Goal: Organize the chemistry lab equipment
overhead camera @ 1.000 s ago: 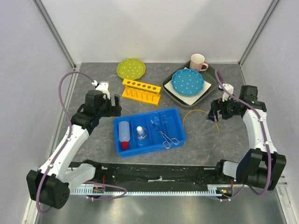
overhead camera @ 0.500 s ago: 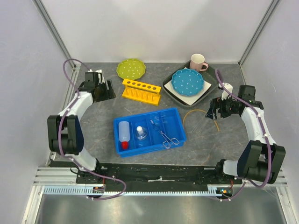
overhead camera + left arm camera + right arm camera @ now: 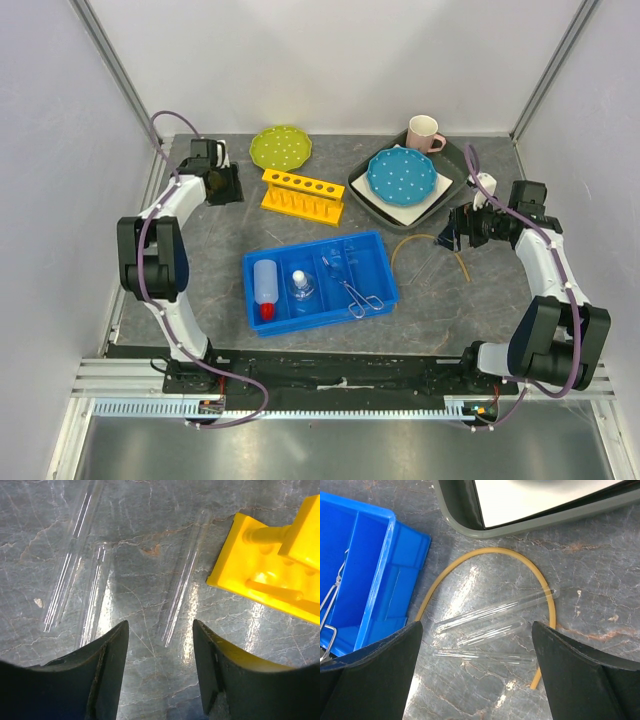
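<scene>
Right wrist view: my right gripper [image 3: 476, 630] hangs wide open over the tan tubing [image 3: 492, 550]. The tubing lies in an arch at frame centre, just right of the blue bin [image 3: 375, 570]. Three glass tubes [image 3: 495, 611] lie inside the curve, and one tip reaches the tubing at the right. I judge the tubing light, soft and floppy, so I would pinch the bare top of the arch. That spot is away from the glass tubes, which look fragile and apt to roll.

Left wrist view: my left gripper [image 3: 159, 630] is open above three more glass tubes, left of the yellow rack [image 3: 270, 565].

Top view: bottle [image 3: 265, 285], flask [image 3: 301, 287] and tongs [image 3: 358, 295] lie in the bin at centre.
</scene>
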You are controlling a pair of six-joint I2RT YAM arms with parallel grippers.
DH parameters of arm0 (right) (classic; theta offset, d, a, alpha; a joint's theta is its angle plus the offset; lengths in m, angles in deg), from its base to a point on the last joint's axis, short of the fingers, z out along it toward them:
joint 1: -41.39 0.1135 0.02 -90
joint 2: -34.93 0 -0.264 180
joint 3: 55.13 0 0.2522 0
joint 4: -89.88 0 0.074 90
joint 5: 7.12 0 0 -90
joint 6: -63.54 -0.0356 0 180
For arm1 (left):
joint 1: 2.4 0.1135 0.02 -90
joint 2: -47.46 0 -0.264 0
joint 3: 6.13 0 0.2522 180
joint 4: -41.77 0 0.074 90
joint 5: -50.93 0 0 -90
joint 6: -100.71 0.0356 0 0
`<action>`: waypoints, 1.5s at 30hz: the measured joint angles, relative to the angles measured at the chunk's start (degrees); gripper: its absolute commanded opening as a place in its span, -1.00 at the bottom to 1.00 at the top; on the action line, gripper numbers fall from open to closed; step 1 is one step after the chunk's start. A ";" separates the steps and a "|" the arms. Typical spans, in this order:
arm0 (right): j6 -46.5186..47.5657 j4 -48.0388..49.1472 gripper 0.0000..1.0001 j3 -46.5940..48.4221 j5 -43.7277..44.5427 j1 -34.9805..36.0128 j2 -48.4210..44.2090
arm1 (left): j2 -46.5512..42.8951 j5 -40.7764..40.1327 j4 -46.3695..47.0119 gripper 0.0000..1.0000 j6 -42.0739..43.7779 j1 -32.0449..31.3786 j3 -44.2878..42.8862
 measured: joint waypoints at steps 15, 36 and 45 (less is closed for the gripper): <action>0.04 3.39 0.96 -3.87 -5.14 -0.09 -0.02 | 9.01 1.14 -5.44 0.18 2.05 -2.27 -9.73; 3.10 2.32 0.96 -4.81 -3.82 -0.66 -2.62 | -12.09 0.35 -1.95 0.44 1.75 -2.62 7.34; 9.66 -8.52 0.95 2.38 0.79 -0.74 -0.76 | -32.59 2.67 1.53 0.69 -0.87 -1.27 21.07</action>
